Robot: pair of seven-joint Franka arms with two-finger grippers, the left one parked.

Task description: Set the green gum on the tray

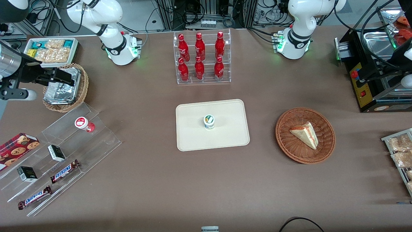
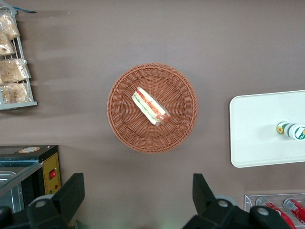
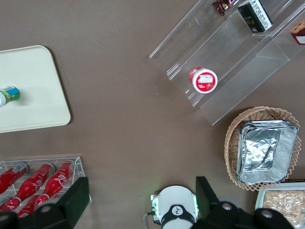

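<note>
Evidently, from the front, the green gum [image 1: 209, 121] stands upright mid-tray [image 1: 193, 141]; the gripper [image 1: 59, 76] hovers spread and empty above the foil-tray basket [image 1: 82, 93]. Right wrist view: the canister [image 3: 9, 94] looks light, rigid, slick; grasp its sides below the lid.

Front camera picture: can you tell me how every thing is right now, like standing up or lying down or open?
green gum: standing upright on the tray, lid on.
tray: flat on the table, holding only the gum.
gripper: open, holding nothing, above the foil basket.
red-lidded canister: standing upright on the clear stepped rack.
sandwich: lying in the wicker basket.
red bottles: six, upright in the clear rack.
</note>
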